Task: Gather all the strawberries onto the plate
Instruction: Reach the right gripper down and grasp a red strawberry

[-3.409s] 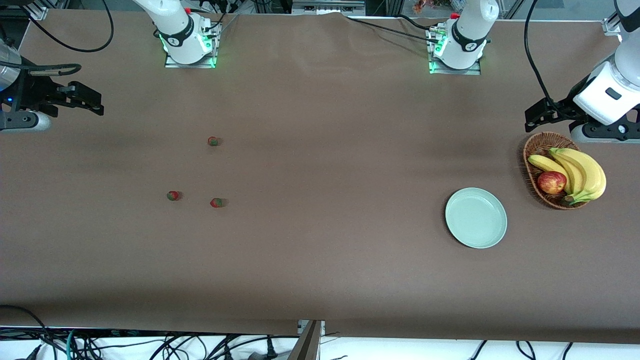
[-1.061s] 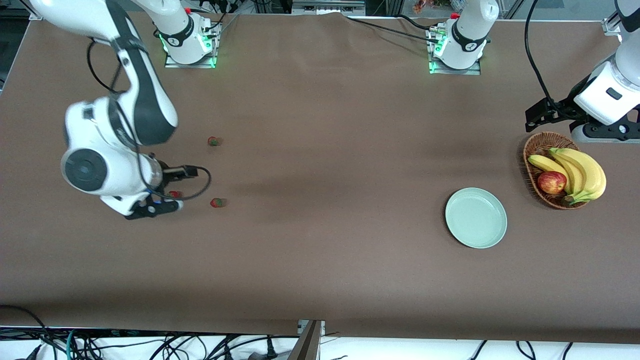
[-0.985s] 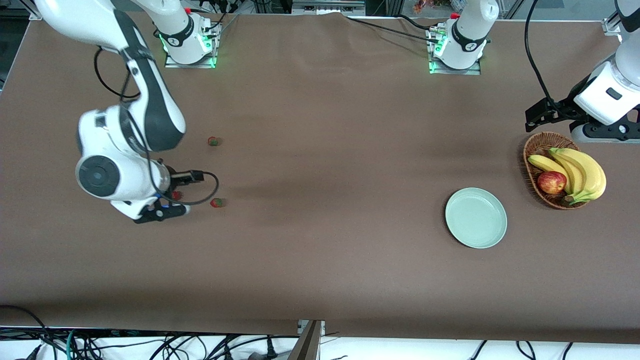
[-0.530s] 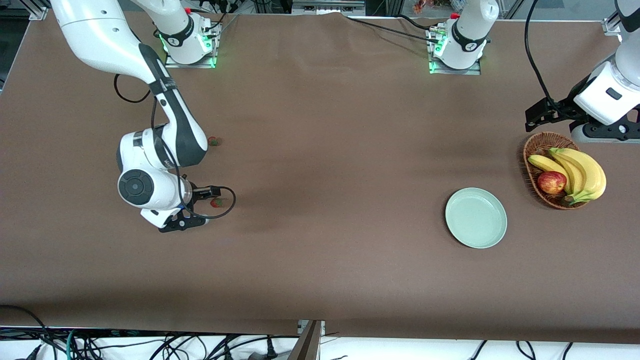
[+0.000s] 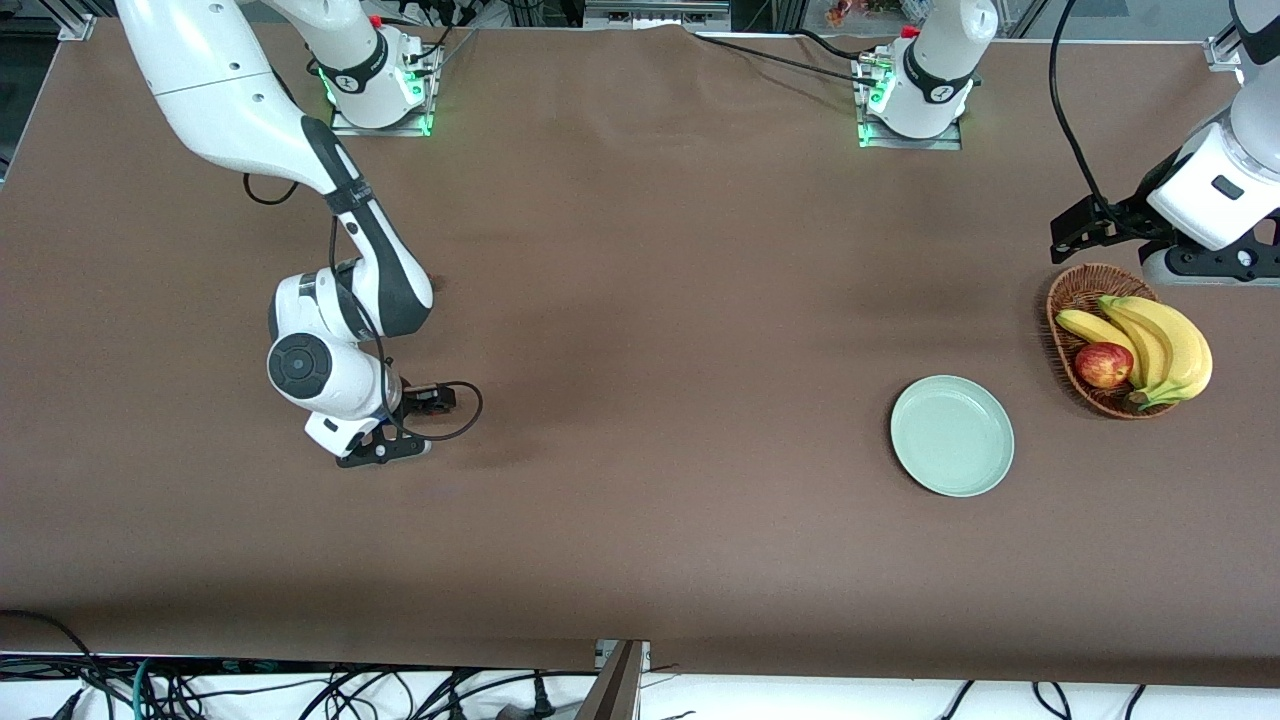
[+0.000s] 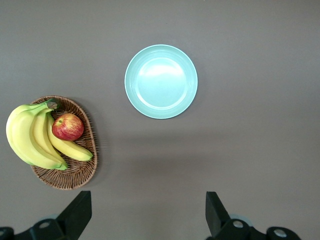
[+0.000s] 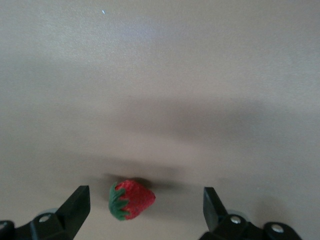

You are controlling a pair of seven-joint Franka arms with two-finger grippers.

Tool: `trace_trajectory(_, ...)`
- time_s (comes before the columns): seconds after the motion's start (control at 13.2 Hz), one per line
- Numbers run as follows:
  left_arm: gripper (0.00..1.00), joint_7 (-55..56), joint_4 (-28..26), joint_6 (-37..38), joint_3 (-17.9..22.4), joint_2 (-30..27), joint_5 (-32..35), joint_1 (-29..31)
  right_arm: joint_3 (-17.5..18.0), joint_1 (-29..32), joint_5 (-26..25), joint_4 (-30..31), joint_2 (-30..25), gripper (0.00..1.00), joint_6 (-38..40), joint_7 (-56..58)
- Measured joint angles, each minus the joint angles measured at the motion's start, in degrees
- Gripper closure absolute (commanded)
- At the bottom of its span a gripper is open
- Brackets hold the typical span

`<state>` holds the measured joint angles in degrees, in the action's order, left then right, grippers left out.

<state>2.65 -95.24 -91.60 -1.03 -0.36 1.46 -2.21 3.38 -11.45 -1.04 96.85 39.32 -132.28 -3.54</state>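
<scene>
Right wrist view: small red strawberry with a green leafy cap (image 7: 131, 199) lies on the brown matte table cover (image 7: 165, 75), between the two dark fingertips (image 7: 75, 202) of the right gripper (image 7: 145, 207), closer to one finger than the other. Its long axis runs roughly along the line between the fingers, cap toward the nearer finger. Jaws spread wide, nothing held. Surface looks dimpled, soft, rounded-conical.

Front view: right gripper (image 5: 400, 425) low over the table toward the right arm's end; berries hidden under that arm. Round pale mint-green shallow plate (image 5: 952, 436) sits empty, well apart, toward the left arm's end, beside the brown wicker basket (image 5: 1066, 320) with yellow bananas (image 5: 1165, 345) and a red apple (image 5: 1103, 364). Left gripper (image 6: 149, 220) waits above the basket, fingers apart, empty. Right arm is far nearer; likely a straight descent and pinch.
</scene>
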Motion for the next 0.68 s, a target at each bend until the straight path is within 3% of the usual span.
trace_trajectory(0.45, 0.00, 0.0, 0.0, 0.0, 0.0, 0.0, 0.0, 0.0, 0.0, -0.7, 0.0, 2.4, 0.2, 0.03, -3.0, -1.8)
trace_trajectory(0.61, 0.00, 0.0, 0.0, 0.0, 0.0, 0.0, 0.0, 0.0, 0.0, -1.1, 0.0, 2.5, 0.1, 0.55, -3.1, -2.4)
trace_trajectory(0.68, 0.00, 0.0, 0.0, 0.0, 0.0, 0.0, 0.0, 0.0, 0.0, -1.1, 0.0, 2.6, 0.1, 0.72, -3.1, -2.5)
